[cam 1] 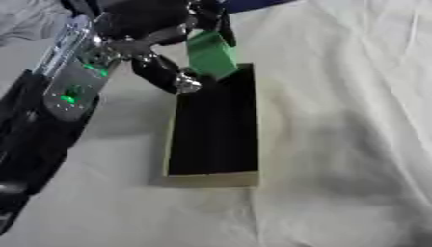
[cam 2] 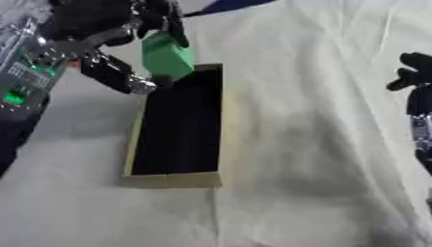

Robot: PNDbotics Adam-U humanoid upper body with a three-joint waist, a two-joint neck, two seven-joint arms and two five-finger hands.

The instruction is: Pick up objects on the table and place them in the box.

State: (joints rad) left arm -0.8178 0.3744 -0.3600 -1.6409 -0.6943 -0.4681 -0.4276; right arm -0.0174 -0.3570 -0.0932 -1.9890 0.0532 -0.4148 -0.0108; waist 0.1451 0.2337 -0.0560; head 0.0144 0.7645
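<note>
Upper left of frame: left hand (cam 1: 160, 36) pinches a green block (cam 1: 211, 54) between fingers and thumb, held just above the far end of the long dark box (cam 1: 212, 179), presumably for dropping it inside. Box lies at centre on the white cloth (cam 1: 346, 144). Right hand (cam 2: 415, 72) idles at right edge; finger state unclear.

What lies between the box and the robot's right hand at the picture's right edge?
Only bare white cloth lies between the box and the right hand; the right eye view shows it.
</note>
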